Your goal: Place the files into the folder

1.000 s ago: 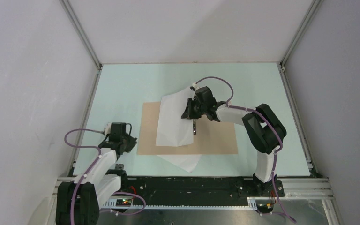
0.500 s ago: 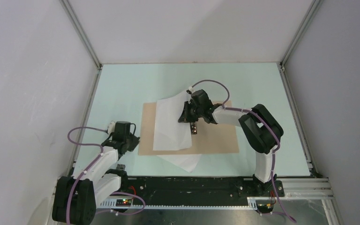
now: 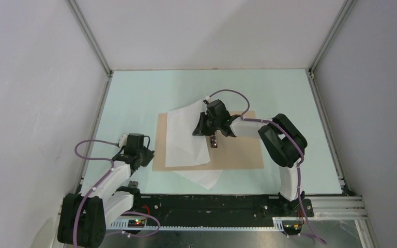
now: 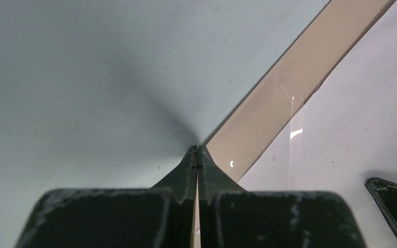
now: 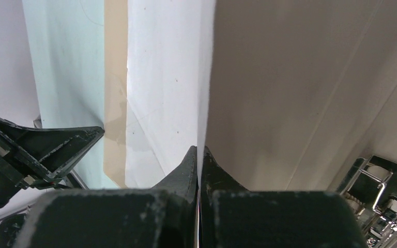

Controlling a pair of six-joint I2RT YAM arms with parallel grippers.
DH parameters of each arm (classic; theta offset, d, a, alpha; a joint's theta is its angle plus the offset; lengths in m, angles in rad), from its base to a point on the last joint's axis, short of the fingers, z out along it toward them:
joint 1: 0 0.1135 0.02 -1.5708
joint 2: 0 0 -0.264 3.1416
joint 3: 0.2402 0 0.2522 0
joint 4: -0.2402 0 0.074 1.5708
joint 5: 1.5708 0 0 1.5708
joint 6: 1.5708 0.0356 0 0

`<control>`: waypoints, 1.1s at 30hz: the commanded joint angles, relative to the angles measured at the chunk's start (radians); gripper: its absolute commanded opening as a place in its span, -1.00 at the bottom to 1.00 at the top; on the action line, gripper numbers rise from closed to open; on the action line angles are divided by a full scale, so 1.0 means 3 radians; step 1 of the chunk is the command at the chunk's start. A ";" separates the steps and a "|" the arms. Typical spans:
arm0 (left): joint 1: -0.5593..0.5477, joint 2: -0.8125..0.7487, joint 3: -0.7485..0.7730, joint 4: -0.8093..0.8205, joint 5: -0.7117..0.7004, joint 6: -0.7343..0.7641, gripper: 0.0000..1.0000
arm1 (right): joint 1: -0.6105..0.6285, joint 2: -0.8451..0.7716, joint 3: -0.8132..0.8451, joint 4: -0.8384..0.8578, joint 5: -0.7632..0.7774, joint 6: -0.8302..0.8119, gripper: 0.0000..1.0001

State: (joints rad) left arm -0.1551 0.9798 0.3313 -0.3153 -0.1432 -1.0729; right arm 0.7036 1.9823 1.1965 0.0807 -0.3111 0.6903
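Note:
The tan folder [image 3: 238, 150] lies open and flat on the table. One of the files, a white sheet [image 3: 186, 137], rests tilted over the folder's left half. My right gripper [image 3: 197, 131] is shut on that sheet's right edge. In the right wrist view the sheet [image 5: 165, 77] runs straight into the shut right gripper [image 5: 199, 150], with the folder [image 5: 289, 77] behind. A second sheet [image 3: 201, 178] sticks out under the folder's near edge. My left gripper [image 3: 150, 155] is shut at the folder's left edge [image 4: 269, 108]. A tan sliver shows between the left gripper's [image 4: 197, 150] jaws.
The folder's metal clip [image 3: 214, 139] sits at the spine just right of the held sheet and shows in the right wrist view [image 5: 382, 191]. White enclosure walls and metal rails [image 3: 103, 103] border the pale green table [image 3: 134, 93].
My right gripper has carried the sheet leftward and lower over the folder's left half. The left arm shifted slightly, then held at the folder's edge.

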 commanded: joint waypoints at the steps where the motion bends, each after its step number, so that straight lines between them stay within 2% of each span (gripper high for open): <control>1: -0.0036 0.0075 0.0011 -0.0170 -0.0037 -0.0001 -1.00 | -0.0023 0.0053 0.0146 0.0149 0.0075 0.0135 -1.00; 33: -0.0038 0.0091 -0.0031 -0.0143 -0.0023 0.0010 -1.00 | 0.0198 0.0299 0.0276 0.0256 0.0223 0.0370 -1.00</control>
State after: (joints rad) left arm -0.1570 0.9905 0.3351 -0.3069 -0.1429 -1.0729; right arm 0.7555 2.0541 1.2423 0.1322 -0.2752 0.7757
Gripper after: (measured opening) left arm 0.005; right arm 0.009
